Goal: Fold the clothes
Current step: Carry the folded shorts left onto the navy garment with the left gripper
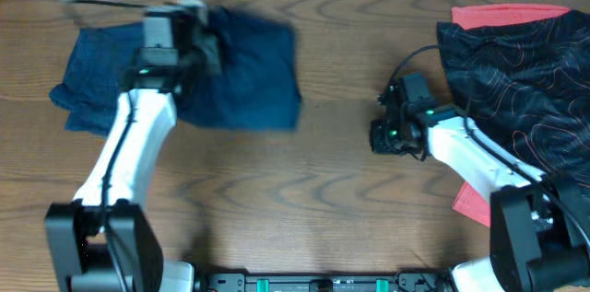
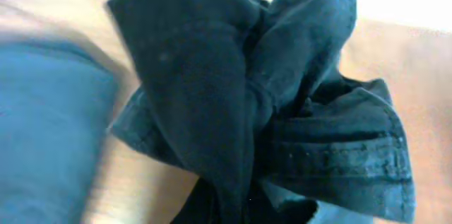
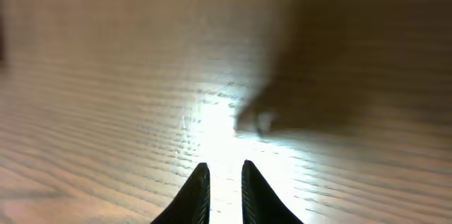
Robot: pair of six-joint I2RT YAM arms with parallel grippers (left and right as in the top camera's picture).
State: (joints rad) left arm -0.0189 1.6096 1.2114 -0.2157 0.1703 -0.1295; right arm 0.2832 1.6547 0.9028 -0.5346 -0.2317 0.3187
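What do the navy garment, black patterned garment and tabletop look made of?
The navy garment looks like soft matte woven cloth, perhaps cotton: it bunches into thick folds and shows a stitched hem. The black patterned garment is soft fabric printed with thin whitish lines; fibre unclear. The tabletop looks like wood or wood-look laminate: visible grain, smooth enough to glare.

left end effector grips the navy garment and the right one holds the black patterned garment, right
No: the right end effector holds nothing, over bare table, as the right wrist view shows. The left end effector does grip the navy garment.
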